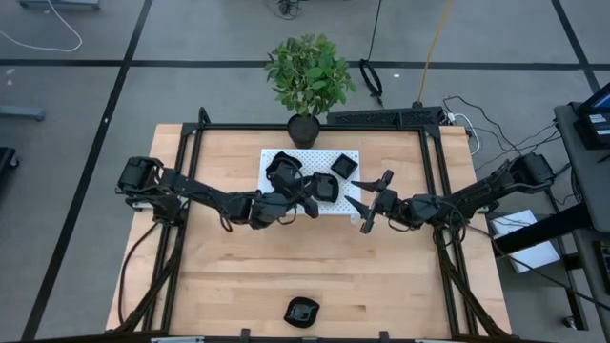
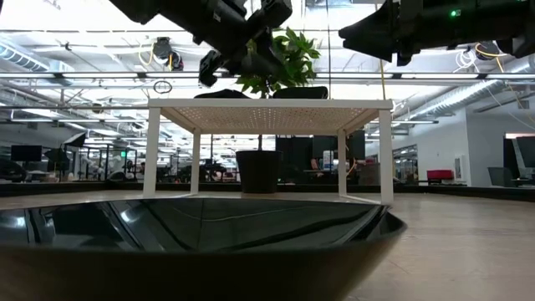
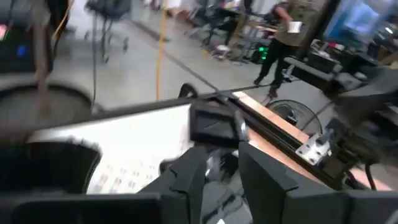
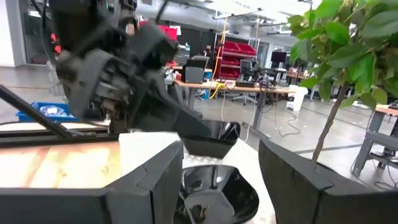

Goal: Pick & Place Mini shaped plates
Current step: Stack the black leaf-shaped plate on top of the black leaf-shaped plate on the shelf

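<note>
- Hovering over the white perforated platform (image 1: 286, 208), both grippers are at work on top of it; all positions below are given relative to that platform.
- Left gripper (image 1: 307, 193): above the platform's middle, reaching in from its left side. A black mini plate (image 1: 325, 189) sits right at its fingertips. Jaw state: cannot tell (fingers and plate merge from above, and the left wrist view is blurred), but that plate is being let go.
- Right gripper (image 1: 367, 202): at the platform's right edge, fingers about half open and nothing between them. The right wrist view shows a glossy plate (image 4: 214, 186) lying on the platform just ahead of its open fingers (image 4: 155, 180).
- Plates on the platform: one near the far-left corner (image 1: 282, 169), one near the far-right side (image 1: 343, 165), plus the one at the left gripper.
- One more dish (image 1: 301, 311) lies off the platform, well apart from it, at the table's near edge (it fills the foreground of the low view (image 2: 201, 238)).
- Potted plant (image 1: 308, 81) stands just behind the platform's far edge.
- Wooden table (image 1: 229, 286) carries the platform on white legs (image 2: 151, 150).
</note>
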You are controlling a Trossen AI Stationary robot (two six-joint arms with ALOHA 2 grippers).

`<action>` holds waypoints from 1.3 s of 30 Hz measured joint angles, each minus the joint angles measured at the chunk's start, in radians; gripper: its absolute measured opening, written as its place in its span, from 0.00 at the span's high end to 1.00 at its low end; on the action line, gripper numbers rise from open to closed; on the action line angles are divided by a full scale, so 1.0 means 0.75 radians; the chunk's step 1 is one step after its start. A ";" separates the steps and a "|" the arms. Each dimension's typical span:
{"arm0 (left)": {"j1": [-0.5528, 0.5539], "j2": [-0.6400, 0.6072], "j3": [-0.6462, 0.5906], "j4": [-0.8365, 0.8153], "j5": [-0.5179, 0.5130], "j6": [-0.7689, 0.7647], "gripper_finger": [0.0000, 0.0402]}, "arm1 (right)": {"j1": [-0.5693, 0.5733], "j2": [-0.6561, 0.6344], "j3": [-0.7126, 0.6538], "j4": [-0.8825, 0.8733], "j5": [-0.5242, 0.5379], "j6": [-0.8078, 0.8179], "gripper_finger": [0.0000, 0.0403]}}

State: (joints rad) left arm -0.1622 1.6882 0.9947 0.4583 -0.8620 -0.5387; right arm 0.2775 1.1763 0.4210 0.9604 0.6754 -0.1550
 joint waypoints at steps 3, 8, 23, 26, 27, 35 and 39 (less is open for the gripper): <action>-0.031 -0.018 0.000 0.108 0.063 0.261 0.72 | 0.000 0.000 0.000 -0.016 0.000 0.011 0.51; -0.138 -0.074 0.010 0.151 0.337 0.638 0.72 | 0.033 0.000 0.000 -0.010 0.000 -0.014 0.51; -0.530 0.104 0.525 -1.205 0.614 0.246 0.49 | 0.110 0.000 -0.001 -0.031 0.003 0.030 0.52; -0.552 0.201 0.528 -1.205 0.640 0.182 0.48 | 0.124 0.000 -0.001 -0.032 0.004 0.045 0.52; -0.554 0.239 0.527 -1.211 0.649 0.153 0.48 | 0.126 0.000 -0.001 -0.035 0.003 0.044 0.53; -0.540 0.435 0.525 -1.242 0.832 -0.050 0.53 | 0.130 0.000 -0.001 -0.048 0.004 0.030 0.53; -0.536 0.449 0.525 -1.234 0.900 -0.067 0.55 | 0.130 0.000 -0.001 -0.047 0.004 0.014 0.53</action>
State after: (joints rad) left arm -0.5644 2.0248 1.3884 -0.4671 -0.1869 -0.5891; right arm 0.3752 1.1763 0.4206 0.9248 0.6785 -0.1444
